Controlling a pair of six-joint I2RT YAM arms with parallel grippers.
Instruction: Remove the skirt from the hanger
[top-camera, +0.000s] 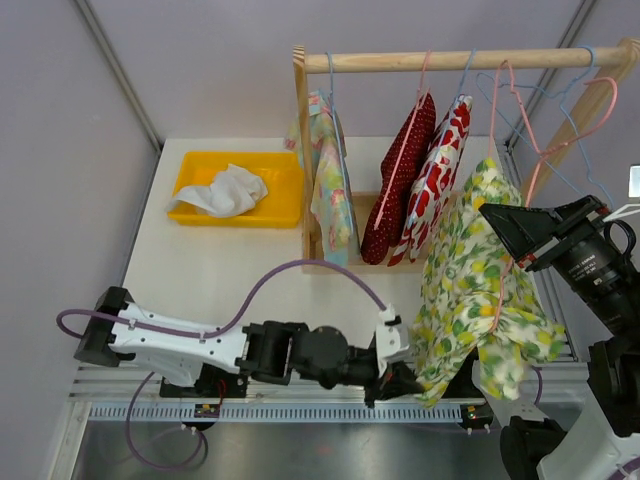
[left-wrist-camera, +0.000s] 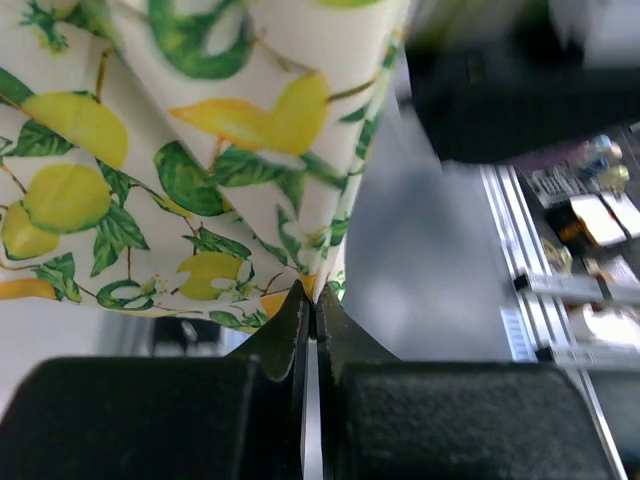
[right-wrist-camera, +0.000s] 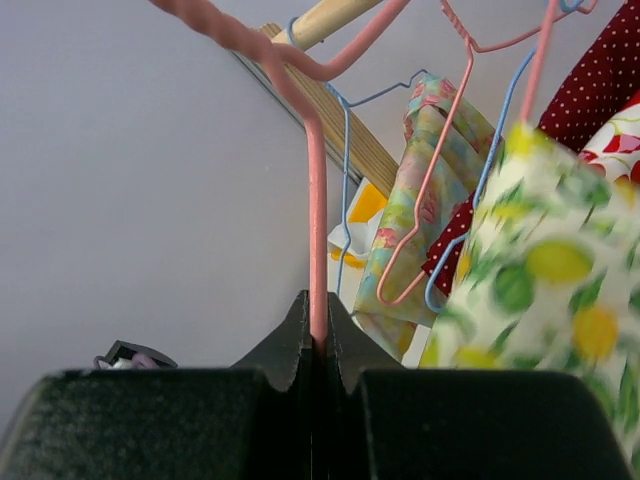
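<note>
Lemon-print fabric skirt (top-camera: 475, 280) on pink wire hanger (right-wrist-camera: 317, 220), below wooden rail (top-camera: 450, 60): hem is pinched by closed left gripper (left-wrist-camera: 310, 300) jaws; hanger is clamped by right gripper (right-wrist-camera: 318, 335) jaws.

On my overhead feed the left arm (top-camera: 170, 345) shows white shells at lower left, then glossy black joints (top-camera: 300, 352) toward centre, with a purple cable (top-camera: 300, 264) looping over it. The right arm (top-camera: 590, 265) at the right edge is black, with a ribbed cylinder. Each wrist feed shows matte black, wedge-tipped fingers (left-wrist-camera: 285, 335).
</note>
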